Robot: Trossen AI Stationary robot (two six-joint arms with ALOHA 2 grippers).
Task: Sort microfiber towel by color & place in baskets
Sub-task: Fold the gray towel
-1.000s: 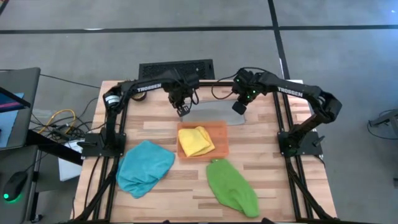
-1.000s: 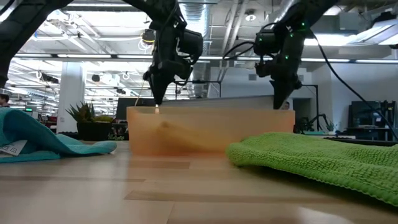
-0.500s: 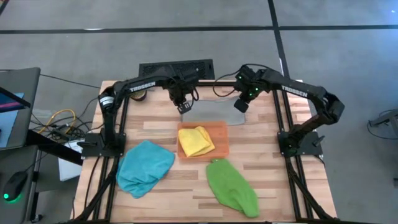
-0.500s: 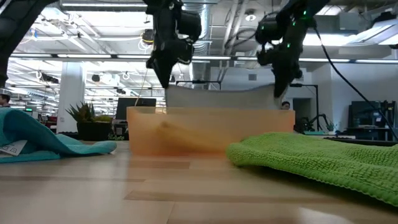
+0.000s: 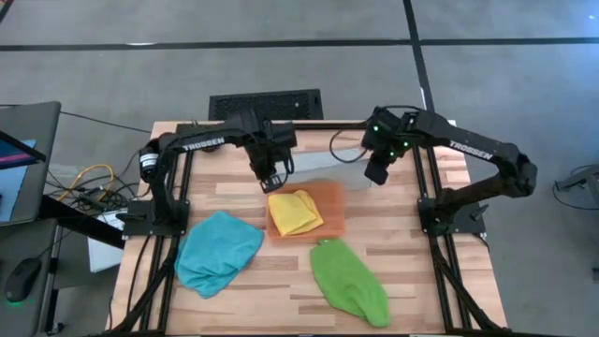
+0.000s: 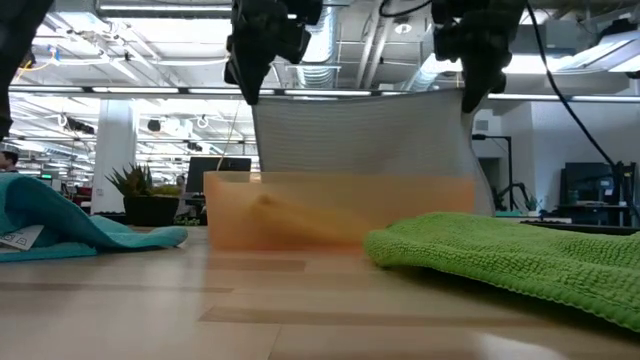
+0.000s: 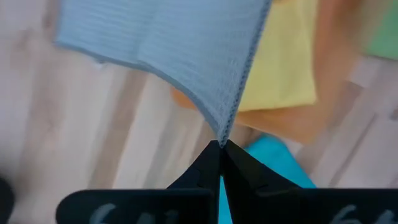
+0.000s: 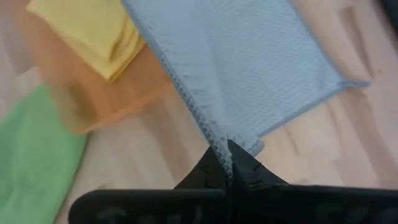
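A grey towel point(image 6: 365, 135) hangs as a sheet between my two shut grippers, behind the orange tray point(image 5: 329, 217). My left gripper point(image 5: 271, 180) has its left upper corner and my right gripper point(image 5: 376, 172) its right one. In the tray lies a folded yellow towel point(image 5: 293, 212). A teal towel point(image 5: 217, 251) lies bunched on the table's near left. A green towel point(image 5: 348, 279) lies near the front edge. The tray hides the grey towel's lower edge in the low view. My left gripper pinches the grey towel's stitched corner point(image 7: 225, 132) between its two fingertips, pointing down from above. The towel hangs below it and stretches across to the other gripper. My right gripper pinches the towel's other near corner point(image 8: 217, 142) at its hemmed edge, slanting down from above. The top edge point(image 6: 360, 95) runs nearly straight between the two grippers. The far corner point(image 8: 348, 84) trails low toward the table.
A black keyboard point(image 5: 265, 103) lies beyond the table's far edge. A small potted plant point(image 6: 135, 185) stands far left in the low view. Cables and a mouse point(image 5: 23, 279) lie off the table's left side. Bare wood point(image 5: 262, 295) shows between the teal and green towels.
Both grippers have risen and come toward the near edge, toward the tray, staying shut. The grey towel, which was already held up a little behind the tray, has been drawn up by its two near corners and now hangs as a sheet above the tray's rim.
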